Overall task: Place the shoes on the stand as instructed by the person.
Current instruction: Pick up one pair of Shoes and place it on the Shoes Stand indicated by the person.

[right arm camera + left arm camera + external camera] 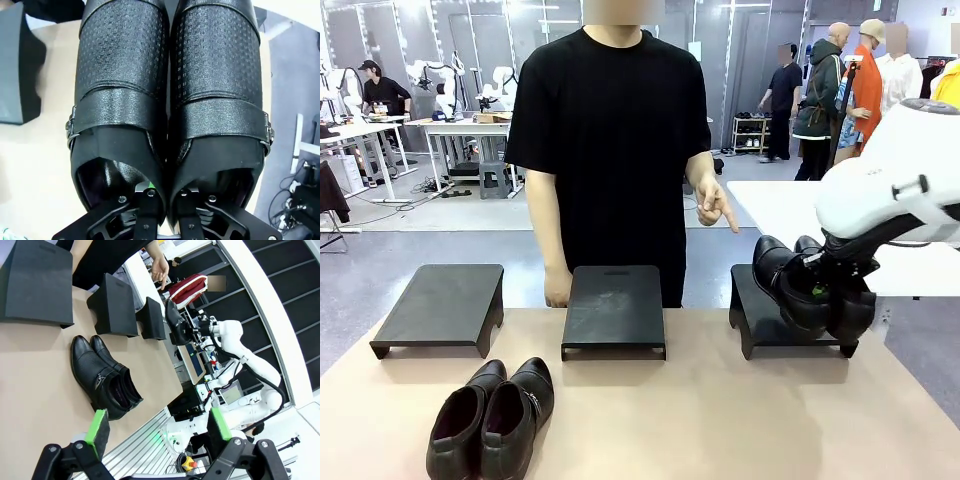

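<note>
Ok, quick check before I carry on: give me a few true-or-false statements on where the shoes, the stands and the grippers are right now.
1. The right gripper is shut on a pair of shoes over the right stand. True.
2. The other pair of shoes sits on the middle stand. False: it lies on the table, in front of the left stand and the middle one.
3. The left gripper grips a shoe. False: it is open and holds nothing.
4. The person's hand points down toward the right stand. True.
</note>
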### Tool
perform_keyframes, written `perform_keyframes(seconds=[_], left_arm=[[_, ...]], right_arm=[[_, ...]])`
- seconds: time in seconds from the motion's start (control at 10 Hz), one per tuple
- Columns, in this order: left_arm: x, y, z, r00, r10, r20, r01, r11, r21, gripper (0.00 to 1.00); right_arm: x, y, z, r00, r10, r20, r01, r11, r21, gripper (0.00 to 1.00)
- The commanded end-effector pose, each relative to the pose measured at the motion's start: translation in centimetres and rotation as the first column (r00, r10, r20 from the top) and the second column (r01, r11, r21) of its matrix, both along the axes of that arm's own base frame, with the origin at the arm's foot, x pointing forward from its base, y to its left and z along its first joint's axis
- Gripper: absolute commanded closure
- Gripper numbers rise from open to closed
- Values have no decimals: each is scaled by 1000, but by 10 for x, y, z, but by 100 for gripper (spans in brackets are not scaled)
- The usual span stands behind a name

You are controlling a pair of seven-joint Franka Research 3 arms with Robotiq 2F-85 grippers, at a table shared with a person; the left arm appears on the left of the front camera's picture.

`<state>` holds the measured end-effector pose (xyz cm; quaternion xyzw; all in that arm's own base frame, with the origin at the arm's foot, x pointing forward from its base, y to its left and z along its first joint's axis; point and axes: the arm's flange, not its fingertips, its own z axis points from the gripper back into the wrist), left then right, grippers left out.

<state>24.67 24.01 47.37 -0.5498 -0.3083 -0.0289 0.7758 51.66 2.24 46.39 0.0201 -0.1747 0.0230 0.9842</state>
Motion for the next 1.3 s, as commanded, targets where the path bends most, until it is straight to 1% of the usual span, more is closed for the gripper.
perform_keyframes(seconds=[0.0,0.2,0.5,1.2], left_arm=[[0,1,1,1000,-7,17,8,1000,-12,0],[0,1,1,1000,-7,17,8,1000,-12,0],[0,1,1,1000,-7,17,8,1000,-12,0],[0,1,1,1000,-7,17,8,1000,-12,0]], right_arm=[[25,-3,0,998,34,50,-35,999,9,92],[45,-4,-9,997,54,61,-53,999,-5,92],[63,-3,-18,997,46,66,-46,999,-4,92],[79,-4,-42,994,36,104,-39,999,33,92]])
